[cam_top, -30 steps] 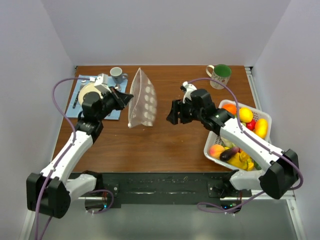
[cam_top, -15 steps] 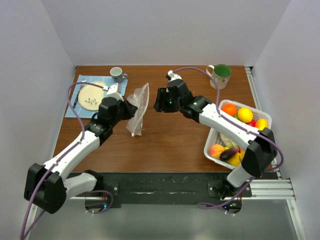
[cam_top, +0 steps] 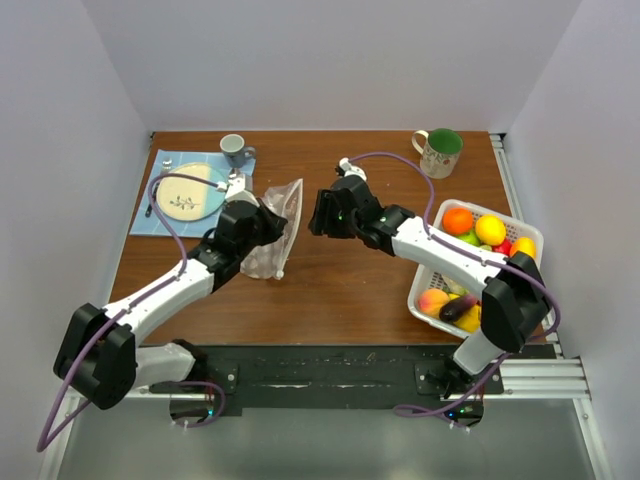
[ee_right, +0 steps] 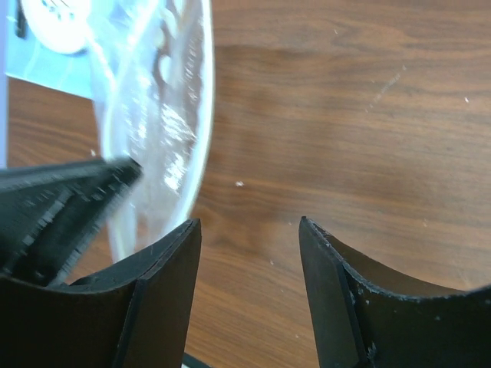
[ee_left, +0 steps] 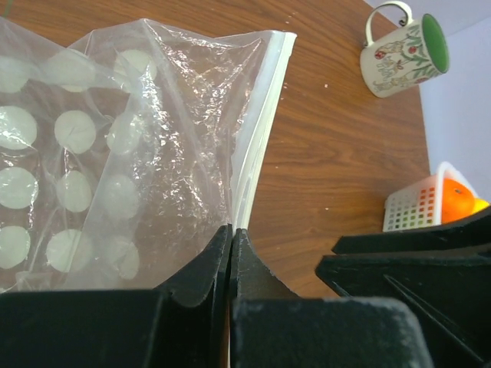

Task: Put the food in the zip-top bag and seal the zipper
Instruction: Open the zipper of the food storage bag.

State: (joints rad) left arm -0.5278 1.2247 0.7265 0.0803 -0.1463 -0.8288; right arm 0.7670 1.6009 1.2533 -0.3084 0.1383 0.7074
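Left wrist view: the zip-top bag [ee_left: 146, 146] is crinkly clear film dotted with white rounds, and the pale zipper [ee_left: 265, 115] runs up its edge. The left gripper [ee_left: 230, 238] is clamped tight on that edge, arm stretched across the wooden table [cam_top: 340, 290]. The right gripper [ee_right: 249, 224], jaws parted and empty, reaches in beside the bag. The food [cam_top: 478, 228] sits in the white slotted basket [cam_top: 425, 285], far right.

- left gripper [cam_top: 258, 222] moved off the plate [cam_top: 190, 192] toward mid-table, taking the bag [cam_top: 277, 232] along; plate now uncovered
- bag was spread upright, now crumpled and lower
- right gripper [cam_top: 318, 212] shifted left, now just beside bag
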